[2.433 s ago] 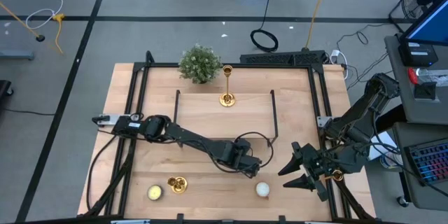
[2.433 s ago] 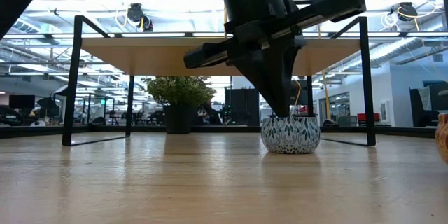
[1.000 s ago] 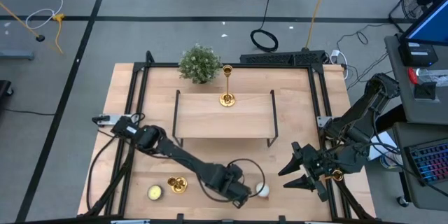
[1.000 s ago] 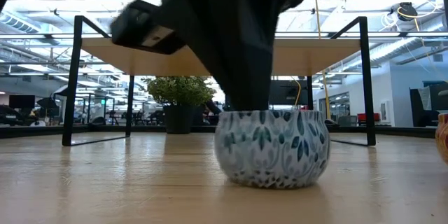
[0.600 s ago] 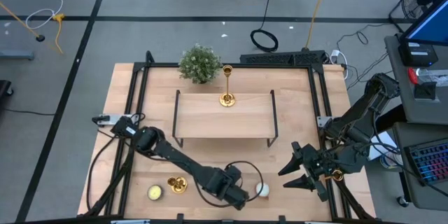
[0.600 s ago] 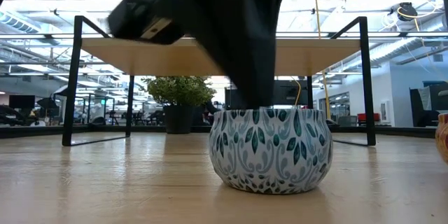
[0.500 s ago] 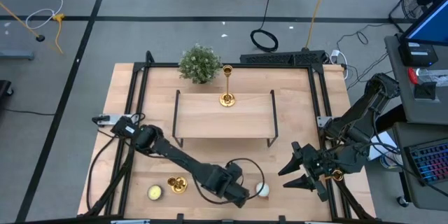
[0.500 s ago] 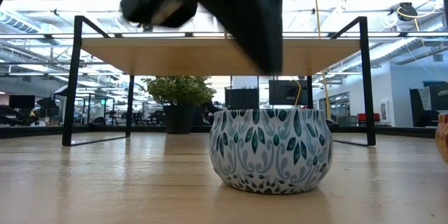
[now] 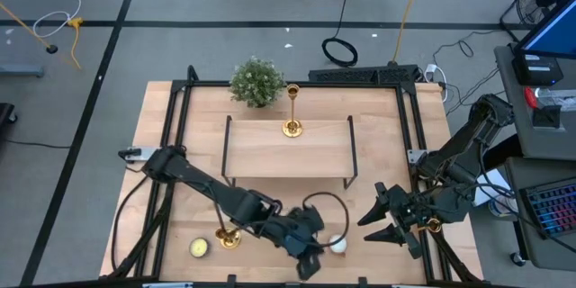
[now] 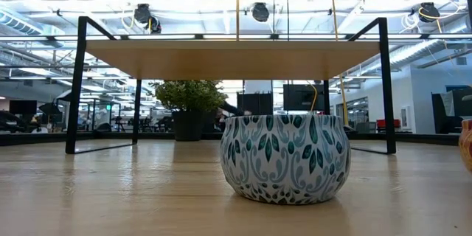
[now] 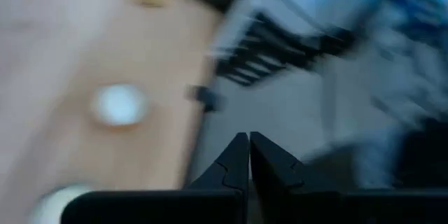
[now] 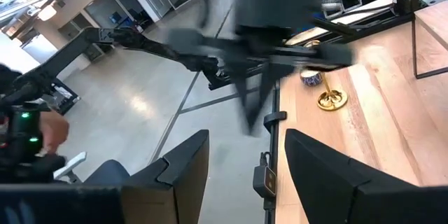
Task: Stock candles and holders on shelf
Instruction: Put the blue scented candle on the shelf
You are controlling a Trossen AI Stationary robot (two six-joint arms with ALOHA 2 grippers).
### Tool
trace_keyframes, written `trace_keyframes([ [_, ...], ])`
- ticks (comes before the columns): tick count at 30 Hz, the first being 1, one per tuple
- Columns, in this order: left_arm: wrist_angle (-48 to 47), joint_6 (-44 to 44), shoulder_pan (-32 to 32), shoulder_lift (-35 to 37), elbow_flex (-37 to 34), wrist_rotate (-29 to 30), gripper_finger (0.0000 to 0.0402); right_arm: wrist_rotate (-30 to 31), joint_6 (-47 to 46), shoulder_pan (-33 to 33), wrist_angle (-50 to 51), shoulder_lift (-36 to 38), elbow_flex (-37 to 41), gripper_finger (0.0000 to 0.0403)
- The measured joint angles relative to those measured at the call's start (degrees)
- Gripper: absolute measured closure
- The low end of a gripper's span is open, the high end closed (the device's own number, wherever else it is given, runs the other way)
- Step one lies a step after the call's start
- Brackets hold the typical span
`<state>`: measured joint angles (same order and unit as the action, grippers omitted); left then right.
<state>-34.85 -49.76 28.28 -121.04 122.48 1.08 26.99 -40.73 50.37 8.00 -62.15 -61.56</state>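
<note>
A white candle in a blue-patterned cup (image 9: 337,244) stands on its base near the table's near edge, large in the low view (image 10: 285,158). A yellowish candle (image 9: 199,247) and a gold holder (image 9: 227,236) are at the near left. Another gold holder (image 9: 292,126) stands upright at the far edge of the shelf (image 9: 288,151). My left gripper (image 9: 309,265) is shut and empty, just left of the white candle and above the table's near edge; it is blurred in its wrist view (image 11: 248,147). My right gripper (image 9: 376,225) is open and empty at the near right (image 12: 245,168).
A small green plant (image 9: 256,81) stands behind the shelf at the far left. The shelf's black legs (image 10: 77,81) stand on the table. A rounded orange-brown thing (image 10: 466,144) is cut off at the low view's right edge. Bare wood lies in front of the shelf.
My left gripper has risen off the top of the patterned candle cup, out of the low view, and moved toward the table's near edge, its arm swinging and wrist turning. The candle moved well toward the near edge, then stayed standing on the table.
</note>
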Motion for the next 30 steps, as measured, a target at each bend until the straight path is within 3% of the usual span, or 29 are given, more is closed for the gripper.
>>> trace_keyframes([
  [5, 2.26, 8.38, 0.34, 0.95, 0.02, -11.61, 0.0381, 0.86, 0.0, -0.02, 0.12, 0.0, 0.0, 0.0216],
  [8, -5.16, 13.35, 0.41, 0.99, 0.02, -16.87, 0.037, 3.17, -1.16, -0.01, 0.58, 0.0, 0.0, 0.0216],
  [11, -15.67, 19.97, 1.14, 0.86, 0.0, -19.44, 0.0332, 5.52, -3.96, -0.02, 0.58, 0.0, 0.0, 0.0216],
  [14, -22.99, 29.88, 2.39, 0.86, 0.0, -17.05, 0.0269, 7.73, -6.06, -0.02, 0.93, 0.0, 0.0, 0.0216],
  [20, -25.94, 37.73, 3.17, 0.11, 0.0, 0.07, 0.0117, 10.9, -9.45, -0.02, -0.04, 0.02, 2.09, 0.0216],
  [25, -26.41, 31.0, 2.99, -1.61, 0.0, 5.91, 0.0023, 10.87, -11.91, -0.15, -3.18, 0.02, 5.78, 0.0216],
  [27, -27.41, 26.81, 3.01, -1.74, -0.02, 6.32, 0.0007, 10.75, -11.51, -0.28, -7.63, 0.0, 8.09, 0.0216],
  [30, -27.96, 20.13, 2.83, -2.35, -0.02, 6.47, 0.0015, 10.04, -9.98, -1.68, -14.41, -1.42, 10.58, 0.0214],
])
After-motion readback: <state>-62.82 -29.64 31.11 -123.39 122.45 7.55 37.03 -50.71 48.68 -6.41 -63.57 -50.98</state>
